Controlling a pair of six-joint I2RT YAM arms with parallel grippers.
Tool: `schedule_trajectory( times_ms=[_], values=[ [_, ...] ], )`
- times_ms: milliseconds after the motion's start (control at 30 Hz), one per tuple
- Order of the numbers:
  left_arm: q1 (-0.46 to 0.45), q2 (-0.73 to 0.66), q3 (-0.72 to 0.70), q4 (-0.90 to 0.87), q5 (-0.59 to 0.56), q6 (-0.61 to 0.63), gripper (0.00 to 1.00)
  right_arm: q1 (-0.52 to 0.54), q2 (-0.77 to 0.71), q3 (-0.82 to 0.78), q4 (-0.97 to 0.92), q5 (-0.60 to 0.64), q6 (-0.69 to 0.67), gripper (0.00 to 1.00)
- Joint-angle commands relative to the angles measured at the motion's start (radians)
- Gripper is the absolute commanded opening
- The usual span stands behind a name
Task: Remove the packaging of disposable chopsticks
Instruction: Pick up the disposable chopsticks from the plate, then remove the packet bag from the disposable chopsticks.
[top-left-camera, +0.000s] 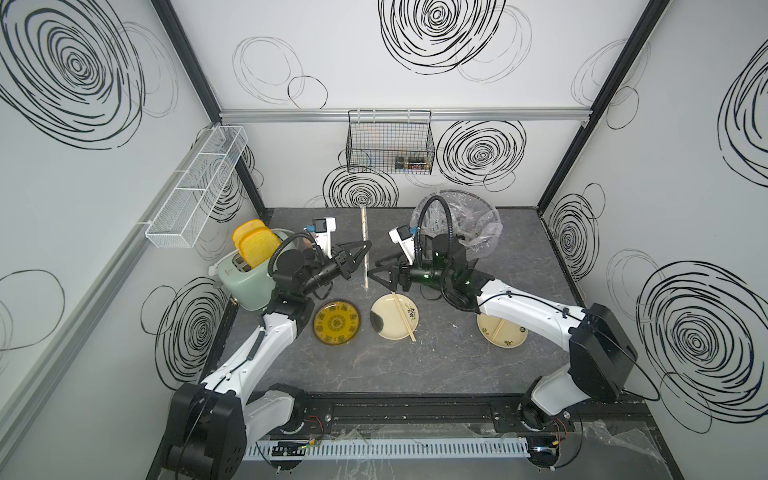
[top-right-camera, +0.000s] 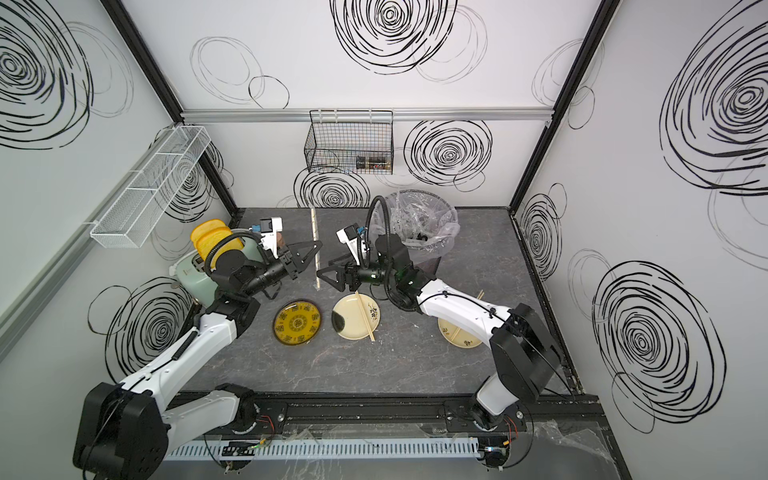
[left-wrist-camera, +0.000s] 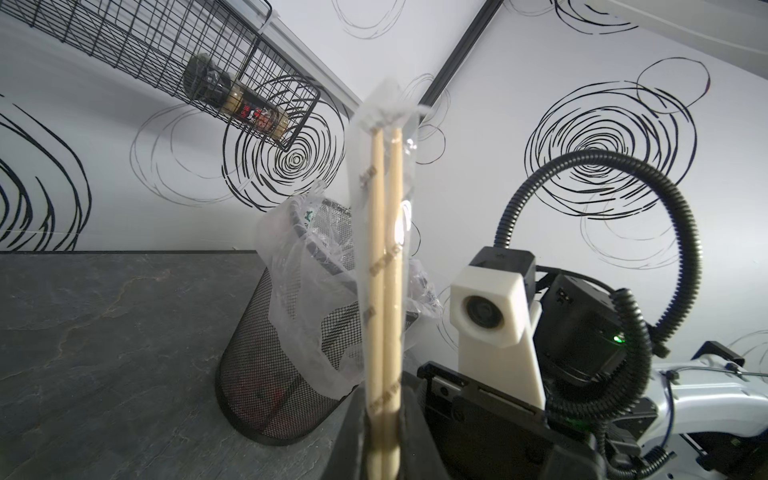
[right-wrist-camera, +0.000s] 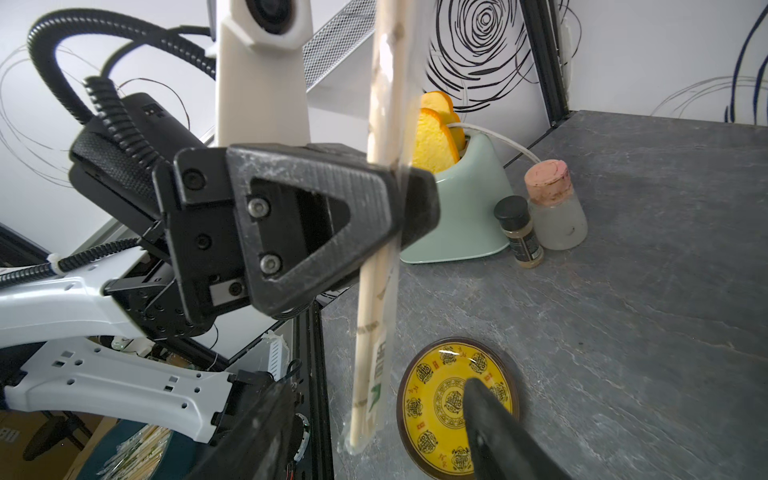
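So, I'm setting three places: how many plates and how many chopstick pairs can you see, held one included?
Plates: 3 (yellow plate, middle cream plate, right cream plate)
Chopstick pairs: 3 (sleeved pair in the left gripper, middle-plate pair, right-plate pair, partly hidden)
Total: 6

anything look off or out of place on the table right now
Nothing spilled or damaged. Only oddity: the bare chopsticks on the middle cream plate lie slantwise, their near end overhanging its rim. The left gripper holds a wrapped pair.
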Motion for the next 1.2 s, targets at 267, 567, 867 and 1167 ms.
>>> schedule_trajectory(
  times_ms=[267, 567, 867, 1167],
  values=[
    [0.003, 0.002, -0.003, 0.062, 0.015, -0.006, 0.0, 0.027, 0.096, 0.096, 0.084, -0.024, 0.049, 0.44],
    [0.005, -0.004, 0.005, 0.014, -0.004, 0.025, 0.34, 0.024, 0.096, 0.073, 0.087, -0.023, 0.053, 0.0],
    [0.048, -0.009, -0.007, 0.07, 0.023, -0.008, 0.55, 0.028, 0.05, -0.028, 0.119, -0.106, 0.059, 0.0],
    [0.072, 0.006, -0.018, 0.153, 0.067, -0.055, 0.55, 0.061, 0.029, -0.072, 0.148, -0.152, 0.033, 0.0]
  ],
)
